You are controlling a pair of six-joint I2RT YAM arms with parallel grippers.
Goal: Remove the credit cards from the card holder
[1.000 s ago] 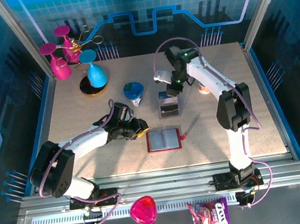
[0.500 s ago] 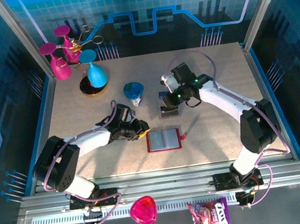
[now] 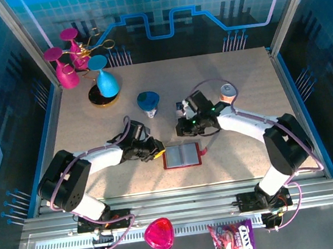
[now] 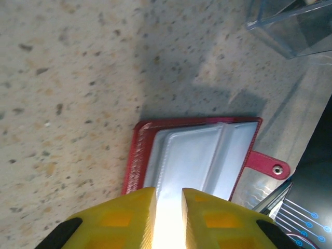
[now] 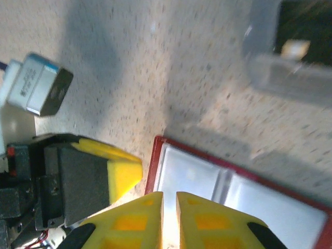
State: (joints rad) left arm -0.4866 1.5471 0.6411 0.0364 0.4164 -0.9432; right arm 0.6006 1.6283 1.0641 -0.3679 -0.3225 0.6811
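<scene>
Two grippers are crowding one small target: the card holder (image 3: 181,155) is lying spread open, pale grey pockets facing up, on the speckled table (image 3: 93,128) near its front middle, with its red snap tab (image 4: 270,165) sticking out to the right. The left gripper (image 4: 168,194) is sitting low at the holder's left edge, its yellow fingers (image 4: 124,212) drawn close with a thin bright slit showing between them; whether anything is pinched in that slit I cannot tell. The right gripper (image 5: 169,199) is reaching in from the far side and hanging just beyond the holder's back edge, its fingers likewise nearly together with a narrow gap, and whether they are gripping anything I cannot tell either. Glare is washing over the pockets, so whether the credit cards are lying inside cannot be made out. A clear plastic piece (image 4: 298,26) is sitting on the table just beyond the holder.
</scene>
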